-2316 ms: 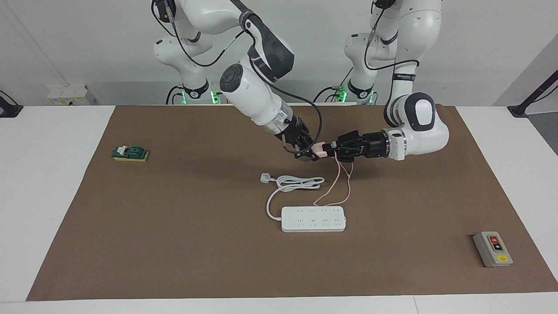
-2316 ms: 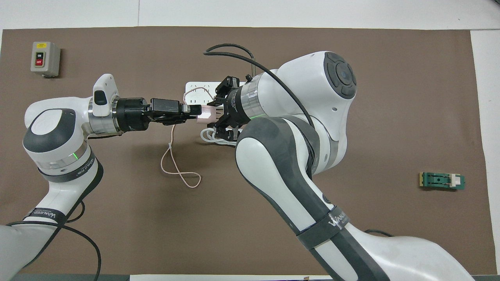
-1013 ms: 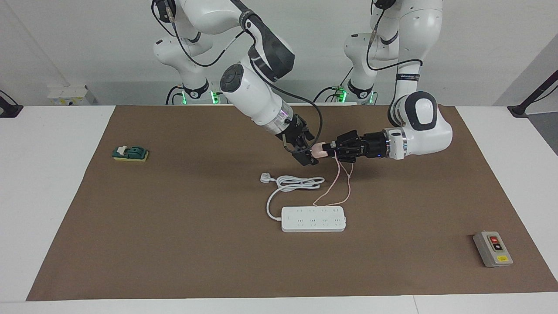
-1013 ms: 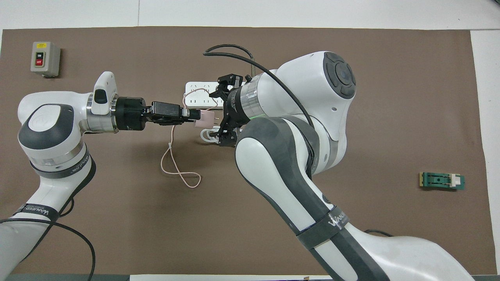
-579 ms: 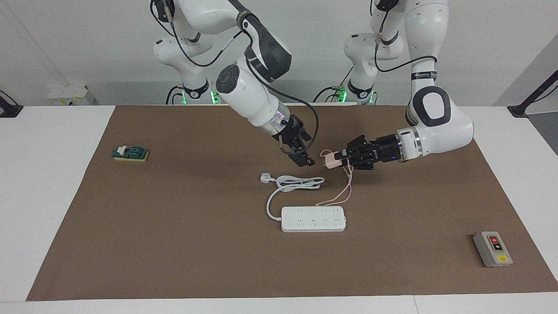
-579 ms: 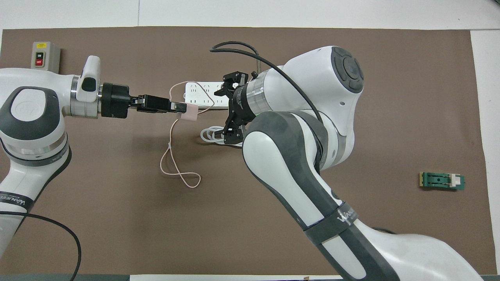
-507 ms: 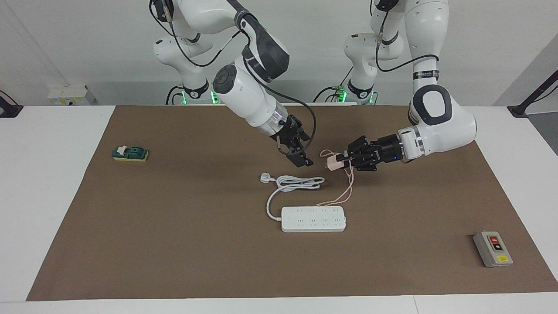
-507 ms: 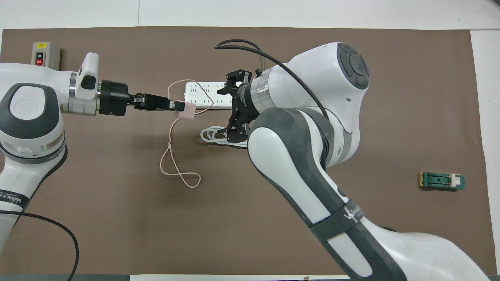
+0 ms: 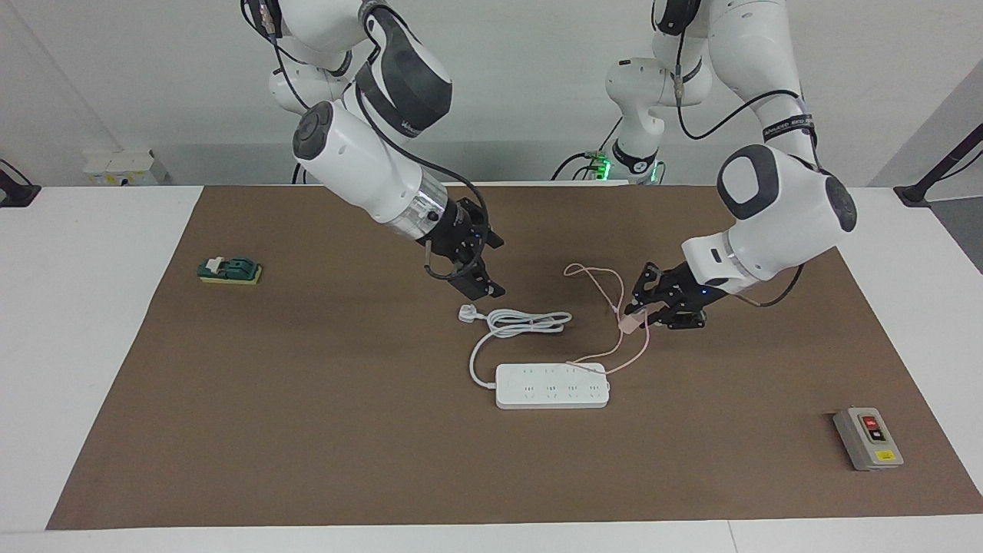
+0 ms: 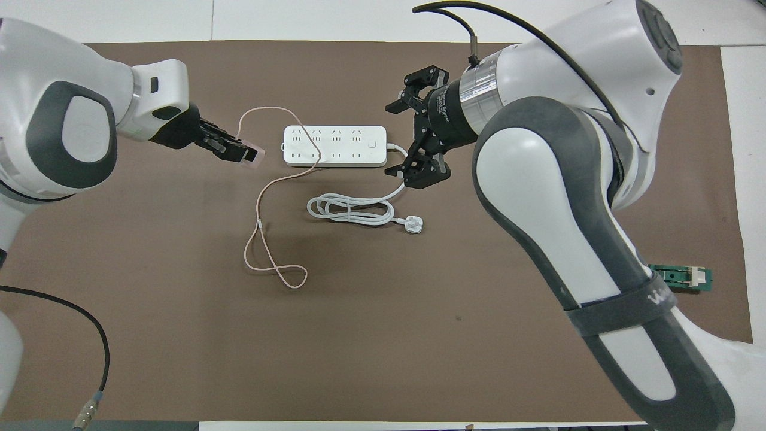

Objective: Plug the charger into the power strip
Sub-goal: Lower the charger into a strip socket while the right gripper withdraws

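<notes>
1. Left pincer (image 9: 641,313) is clamped on the charger (image 9: 631,322), up in the air over the mat just beside the power strip (image 9: 552,385), toward the left arm's end of the surface.
2. Right pincer (image 9: 478,276) is spread wide and empty, hanging over the mat near the strip's white plug (image 9: 468,312). That arm is moving away, back toward its own side.
3. Power strip lies flat, sockets up, its thick white cord (image 9: 511,326) coiled nearer the robots.
4. Charger handling, my read: small, light, rigid plastic cube with smooth faces, so likely slippery under side load. Grip it across two flat faces on the body, clear of the prong end (prongs not resolvable here, so their heading is unclear).
5. The pink cable (image 10: 263,203) is thin and limp. It trails from the charger across one end of the strip and loops on the mat nearer the robots. It adds almost no weight, but it can snag or get pinched under the plug.
6. Strip is light too and probably slides when pushed, so press straight down. The free pincer could pin it.
</notes>
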### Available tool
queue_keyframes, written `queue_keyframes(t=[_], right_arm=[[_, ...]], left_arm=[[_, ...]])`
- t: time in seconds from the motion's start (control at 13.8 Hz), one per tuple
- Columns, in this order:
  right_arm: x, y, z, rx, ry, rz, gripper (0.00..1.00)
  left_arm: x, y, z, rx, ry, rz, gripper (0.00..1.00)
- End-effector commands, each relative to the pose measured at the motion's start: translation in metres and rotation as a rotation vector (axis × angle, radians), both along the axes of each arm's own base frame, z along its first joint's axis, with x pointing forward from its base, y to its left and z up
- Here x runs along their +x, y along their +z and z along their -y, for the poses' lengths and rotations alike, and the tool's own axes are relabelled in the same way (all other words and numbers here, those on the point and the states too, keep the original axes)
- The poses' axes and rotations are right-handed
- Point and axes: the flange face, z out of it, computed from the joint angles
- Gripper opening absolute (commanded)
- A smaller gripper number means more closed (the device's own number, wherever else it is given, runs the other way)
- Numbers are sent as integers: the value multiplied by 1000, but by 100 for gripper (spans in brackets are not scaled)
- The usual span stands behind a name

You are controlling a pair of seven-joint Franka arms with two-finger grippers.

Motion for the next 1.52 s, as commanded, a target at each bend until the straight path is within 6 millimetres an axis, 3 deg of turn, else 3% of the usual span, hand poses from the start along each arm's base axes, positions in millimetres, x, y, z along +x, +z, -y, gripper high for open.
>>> queue_keyframes(t=[0.0,0.22,0.36,0.43,0.94,1.45], right_arm=[[5,14,19,-23,11,6,100],[15,26,50,-22,-13,5,100],[20,35,71,-20,-27,10,100],[22,38,79,-27,-33,15,100],[29,52,130,-60,-61,72,100],[23,68,174,-147,17,154,100]], left_arm=[[8,-1,34,131,-192,175,0],[11,-5,60,222,-398,335,0],[14,-9,64,254,-510,395,0],[16,-23,65,262,-531,380,0],[12,-49,70,266,-563,313,0],[7,-60,83,287,-587,339,0]])
